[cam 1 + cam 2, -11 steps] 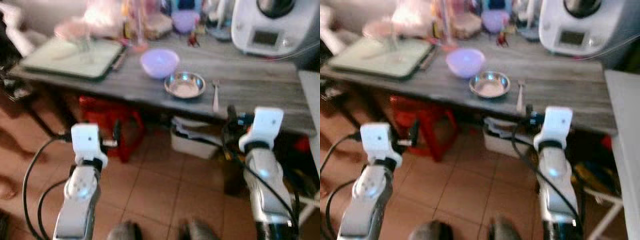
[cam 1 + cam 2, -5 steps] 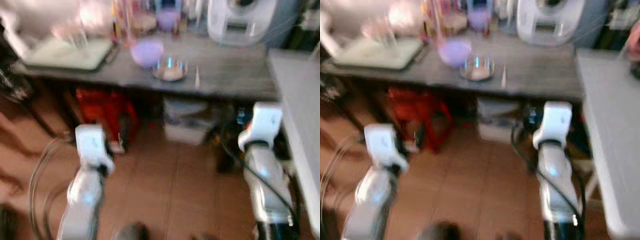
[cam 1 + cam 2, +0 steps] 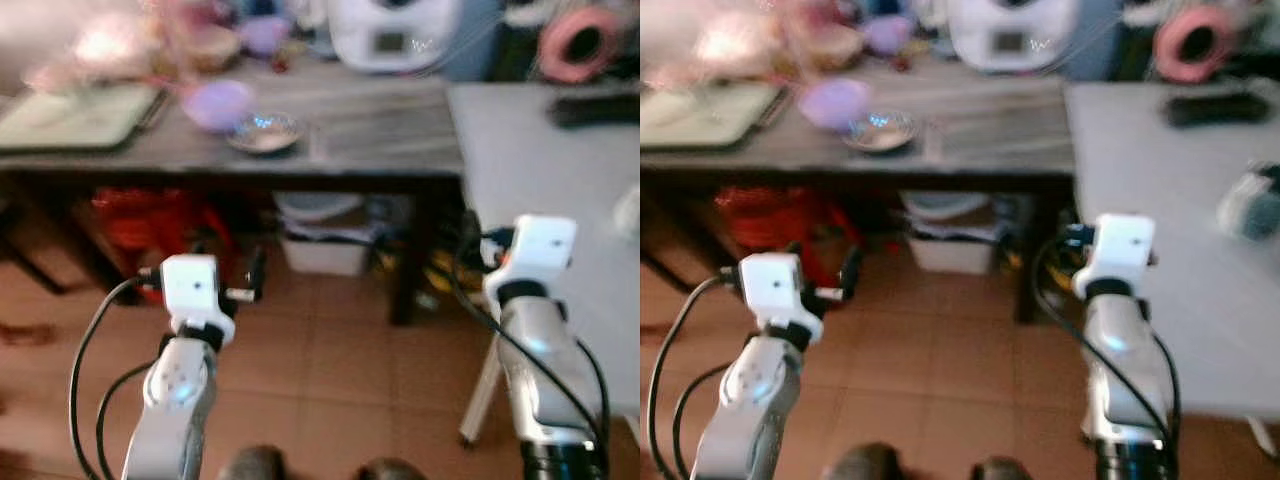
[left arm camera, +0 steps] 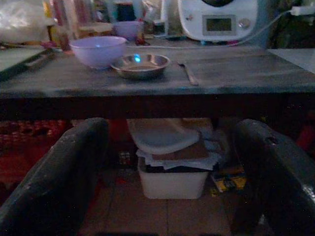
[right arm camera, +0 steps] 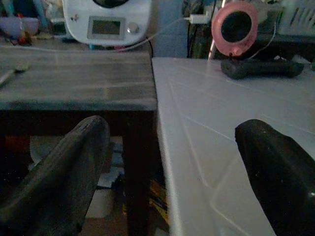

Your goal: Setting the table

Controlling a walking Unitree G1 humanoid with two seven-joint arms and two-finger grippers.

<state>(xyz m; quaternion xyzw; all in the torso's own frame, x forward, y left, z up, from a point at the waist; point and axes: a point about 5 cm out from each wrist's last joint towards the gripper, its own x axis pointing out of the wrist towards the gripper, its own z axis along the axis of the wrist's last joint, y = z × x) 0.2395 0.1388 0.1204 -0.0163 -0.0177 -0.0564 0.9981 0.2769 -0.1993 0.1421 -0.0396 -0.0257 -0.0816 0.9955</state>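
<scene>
1. While the left arm is held out over the tiled floor [image 3: 330, 360], the left gripper [image 4: 162, 162] has its two black fingers [image 4: 64, 172] spread wide apart with nothing between them.
2. Likewise, the right gripper [image 5: 167, 167] is spread apart and empty, facing the seam where the grey wooden desk [image 5: 74, 88] meets one white table [image 5: 226, 132].
3. Near the desk's front edge stand one lilac bowl [image 4: 97, 50] and one steel bowl [image 4: 140, 65], just beside each other, with one fork [image 4: 188, 73] lying near the steel bowl, towards the white table.
4. At the desk's back edge sits one white kitchen machine [image 4: 218, 19], and a second, smaller lilac bowl [image 4: 126, 29] stands well behind the first.
5. One green tray [image 3: 70, 115] lies at the desk's left end.
6. Under the desk sit one white box [image 4: 172, 179] and something red [image 3: 150, 225], too blurred to name.
7. One pink round object [image 5: 235, 27] and one dark object [image 5: 261, 68] lie at the white table's far edge.
</scene>
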